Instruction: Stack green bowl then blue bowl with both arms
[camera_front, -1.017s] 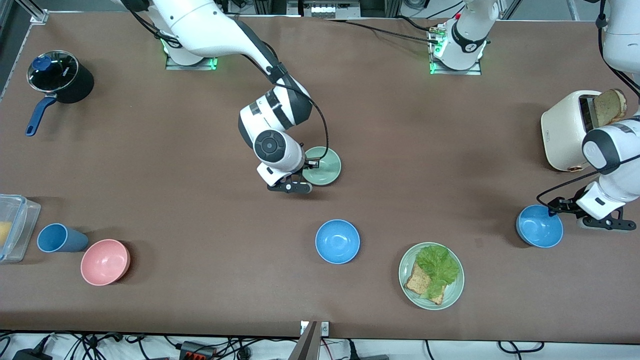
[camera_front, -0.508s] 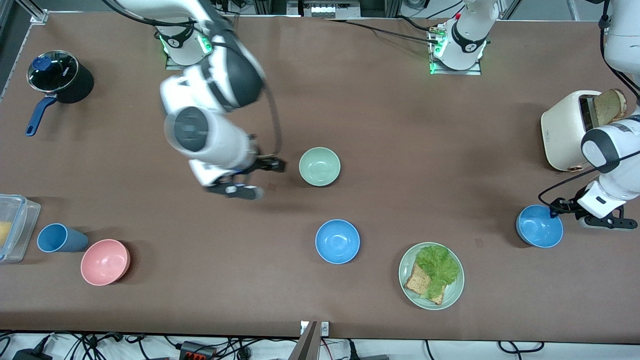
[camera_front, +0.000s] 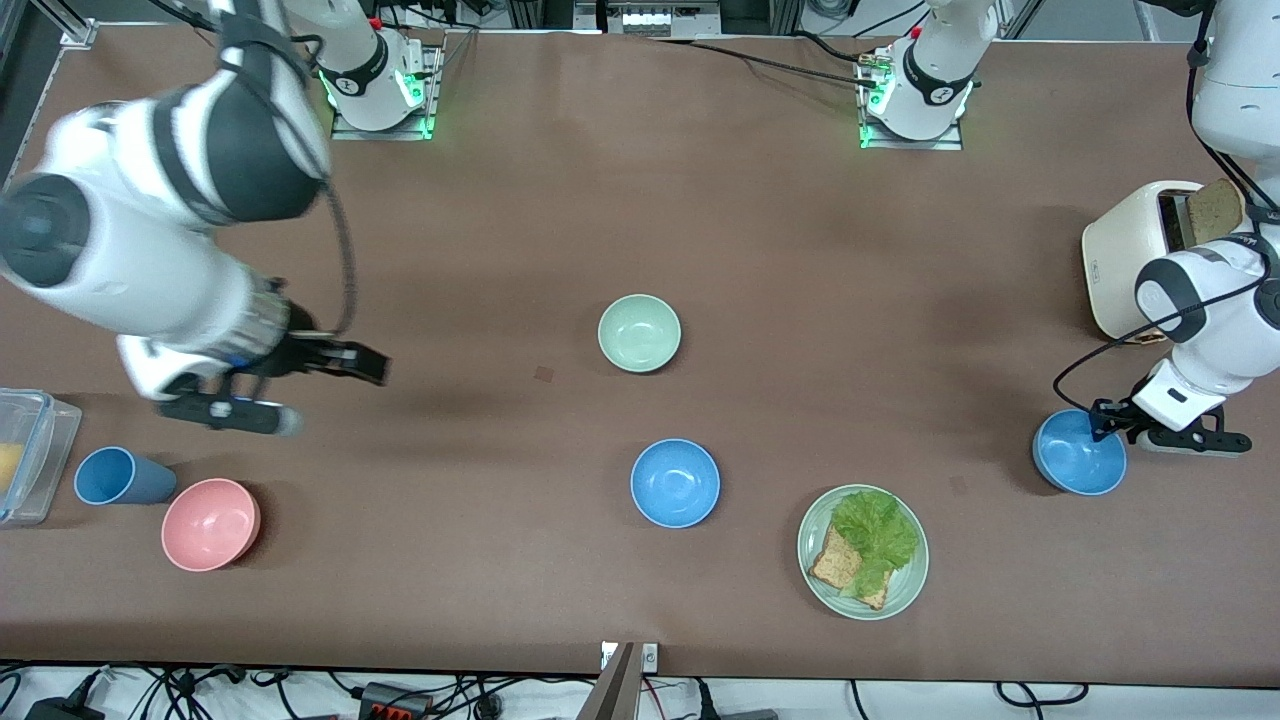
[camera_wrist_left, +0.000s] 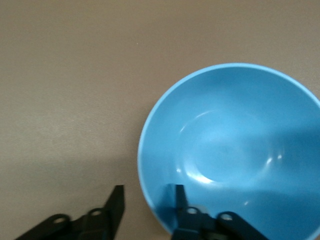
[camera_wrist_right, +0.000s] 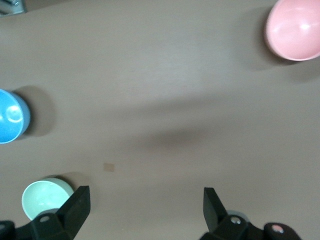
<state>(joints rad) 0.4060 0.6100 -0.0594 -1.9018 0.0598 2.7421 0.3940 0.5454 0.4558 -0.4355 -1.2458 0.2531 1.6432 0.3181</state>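
Note:
The green bowl (camera_front: 639, 333) stands alone mid-table; it also shows in the right wrist view (camera_wrist_right: 45, 199). One blue bowl (camera_front: 675, 483) sits nearer the front camera than the green bowl. A second blue bowl (camera_front: 1079, 452) lies at the left arm's end and fills the left wrist view (camera_wrist_left: 230, 150). My left gripper (camera_front: 1102, 420) (camera_wrist_left: 147, 197) is open astride that bowl's rim, one finger inside and one outside. My right gripper (camera_front: 315, 392) (camera_wrist_right: 145, 200) is wide open and empty, raised over bare table toward the right arm's end.
A pink bowl (camera_front: 210, 523), a blue cup (camera_front: 115, 477) and a clear container (camera_front: 25, 455) sit at the right arm's end. A black pot (camera_front: 120, 155) stands by that corner. A toaster (camera_front: 1135, 260) and a green plate (camera_front: 905, 590) with lettuce and toast are near the left arm's end.
My right gripper has left the green bowl's rim and swung away toward the right arm's end, open and empty. My left gripper has shifted slightly at the blue bowl's rim.

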